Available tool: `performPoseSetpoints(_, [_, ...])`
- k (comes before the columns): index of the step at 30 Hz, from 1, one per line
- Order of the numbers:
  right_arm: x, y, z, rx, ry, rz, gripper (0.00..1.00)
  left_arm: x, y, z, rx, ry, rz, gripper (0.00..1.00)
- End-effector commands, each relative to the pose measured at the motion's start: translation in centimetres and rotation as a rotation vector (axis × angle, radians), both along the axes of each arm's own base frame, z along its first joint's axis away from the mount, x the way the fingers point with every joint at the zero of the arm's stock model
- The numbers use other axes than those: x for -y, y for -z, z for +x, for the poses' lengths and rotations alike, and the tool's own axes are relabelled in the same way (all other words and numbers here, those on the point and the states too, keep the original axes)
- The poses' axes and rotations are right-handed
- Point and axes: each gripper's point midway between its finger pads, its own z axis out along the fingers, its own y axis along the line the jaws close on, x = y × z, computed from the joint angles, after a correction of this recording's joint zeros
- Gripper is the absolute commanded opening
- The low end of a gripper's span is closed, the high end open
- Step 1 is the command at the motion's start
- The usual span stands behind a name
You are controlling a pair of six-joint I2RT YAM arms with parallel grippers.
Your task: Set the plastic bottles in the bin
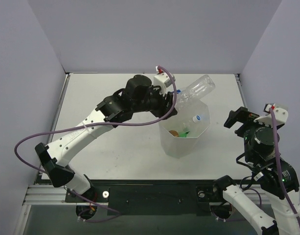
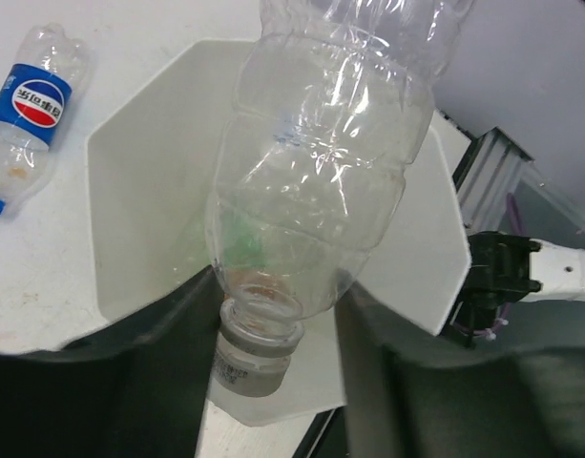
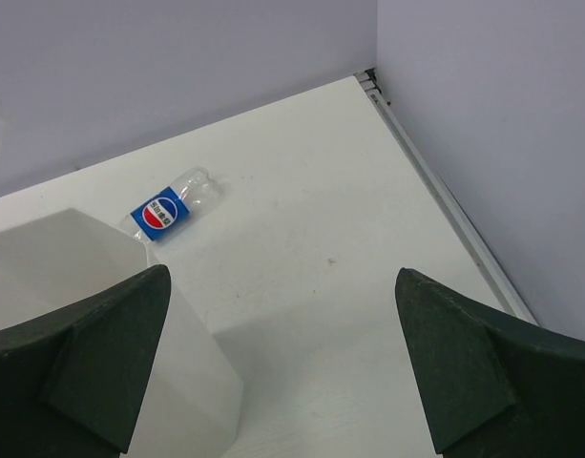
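The clear bottle (image 2: 321, 172) is up in the air over the bin (image 2: 130, 191). My left gripper (image 2: 261, 348) has it by the neck just above the cap, jaws about half open and still opening around it. Its long axis runs from the gripper toward the far right, fat end leading, so the base looks closer to the bin's far rim than dead centre. I'd tip it down a bit before letting go. What looks like the green bottle (image 1: 186, 131) sits inside. The blue-label bottle (image 3: 168, 210) lies on its side on the table (image 3: 321, 219) just behind the bin, nearer the left gripper. The right gripper (image 3: 282, 372) is wide open, holding nothing.
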Motion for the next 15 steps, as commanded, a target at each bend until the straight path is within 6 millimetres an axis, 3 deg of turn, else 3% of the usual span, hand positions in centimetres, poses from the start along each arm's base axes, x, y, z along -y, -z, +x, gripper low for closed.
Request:
performPoseSetpoints(1, [0.6,-1.0,0.3,0.035,0.043,0.001,0.97,0.0,-1.1,1.1,0.014,-0.042,0.003,0.78])
performPoseSetpoints(2, [0.4,-0.9,0.4,0.032,0.035,0.004,0.97,-0.1,-1.2,1.1,0.013,-0.05,-0.001,0.85])
performPoseSetpoints(5, [-0.5,-0.3,0.8,0.002,-0.006,0.005,0.98,-0.3,-1.8,1.0,0.02,-0.055,-0.01,0.87])
performPoseSetpoints(11, [-4.3,1.8,2.7,-0.186,-0.182,-0.025,1.0,-0.8,-6.1,-0.3,0.084,-0.035,-0.117,0.9])
performPoseSetpoints(13, [-5.1,2.4,3.1,-0.208,-0.211,-0.015,1.0,-1.6,-7.7,-0.6,0.111,-0.05,-0.15,0.91])
performPoseSetpoints(15, [-5.5,2.6,3.3,-0.207,-0.221,0.001,1.0,-2.9,-7.8,0.2,0.129,-0.12,-0.143,0.92])
